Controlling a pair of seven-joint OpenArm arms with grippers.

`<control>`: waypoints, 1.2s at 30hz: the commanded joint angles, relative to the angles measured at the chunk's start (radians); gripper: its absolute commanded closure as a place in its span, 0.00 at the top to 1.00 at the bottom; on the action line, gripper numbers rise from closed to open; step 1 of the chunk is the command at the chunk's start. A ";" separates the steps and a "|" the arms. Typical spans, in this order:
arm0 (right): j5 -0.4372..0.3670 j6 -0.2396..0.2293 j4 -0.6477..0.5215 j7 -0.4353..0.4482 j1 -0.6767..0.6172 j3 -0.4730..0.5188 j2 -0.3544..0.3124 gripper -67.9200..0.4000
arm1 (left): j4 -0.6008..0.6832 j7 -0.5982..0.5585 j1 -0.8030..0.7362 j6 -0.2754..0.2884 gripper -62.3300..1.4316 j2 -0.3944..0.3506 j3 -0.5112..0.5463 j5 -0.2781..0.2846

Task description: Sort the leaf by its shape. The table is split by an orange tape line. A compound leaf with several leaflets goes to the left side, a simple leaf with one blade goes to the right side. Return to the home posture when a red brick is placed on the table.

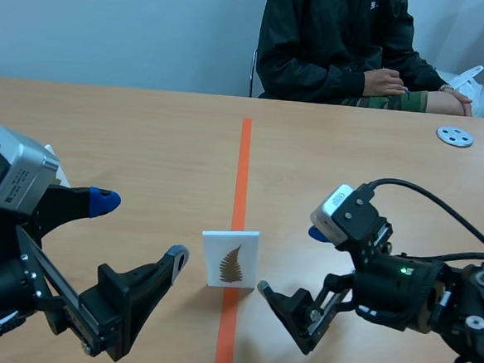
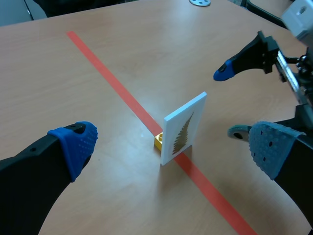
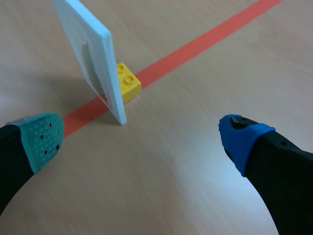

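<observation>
Card: I see a white card (image 1: 230, 258) standing upright on the orange tape line (image 1: 243, 165), toward the table's (image 1: 129, 132) near edge. It shows a brown fern leaf with many small leaflets.
Brick: a yellow brick (image 2: 158, 142) touches the card's back. In the scene view the card hides it.
Left gripper (image 1: 141, 228): jaws wide apart, near the card.
Right gripper (image 1: 290, 260): jaws wide apart, near the card's other side.
Hard to see: from the right wrist the card's top is cut off and the leaf is a blur.
Far edge: a person (image 1: 334, 47) sits there, head cut off. A grey disc (image 1: 454, 136) lies near the far right corner.
</observation>
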State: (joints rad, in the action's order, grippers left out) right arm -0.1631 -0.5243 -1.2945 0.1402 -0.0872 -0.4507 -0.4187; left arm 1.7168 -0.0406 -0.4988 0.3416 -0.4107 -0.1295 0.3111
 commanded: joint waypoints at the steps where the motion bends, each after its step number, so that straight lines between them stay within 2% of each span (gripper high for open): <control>1: 0.011 0.000 0.006 0.030 0.034 -0.011 0.015 1.00 | 0.014 -0.014 0.000 0.001 1.00 -0.006 0.008 0.010; 8: 0.063 0.000 0.091 0.092 0.112 -0.092 0.072 1.00 | 0.014 -0.013 0.000 0.001 1.00 -0.006 0.008 0.009; 16: 0.119 0.018 0.149 0.118 0.157 -0.174 0.126 1.00 | 0.014 -0.013 0.000 -0.003 1.00 -0.006 0.008 0.009; 19: 0.134 0.037 0.163 0.123 0.160 -0.195 0.133 1.00 | 0.014 -0.013 0.000 -0.003 1.00 -0.006 0.008 0.005; 23: 0.134 0.038 0.164 0.122 0.159 -0.212 0.133 1.00 | 0.014 -0.013 0.000 -0.003 1.00 -0.006 0.008 -0.025; 29: 0.134 0.038 0.164 0.121 0.159 -0.213 0.133 0.68 | 0.014 -0.014 0.001 -0.007 1.00 -0.006 0.008 -0.025; 36: 0.134 0.038 0.164 0.116 0.156 -0.212 0.132 0.43 | 0.014 -0.014 0.001 -0.007 1.00 -0.006 0.008 -0.025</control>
State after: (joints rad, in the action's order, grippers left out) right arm -0.0223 -0.4870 -1.1172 0.2443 0.0547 -0.6655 -0.2775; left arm 1.7168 -0.0406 -0.4988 0.3344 -0.4107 -0.1295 0.2798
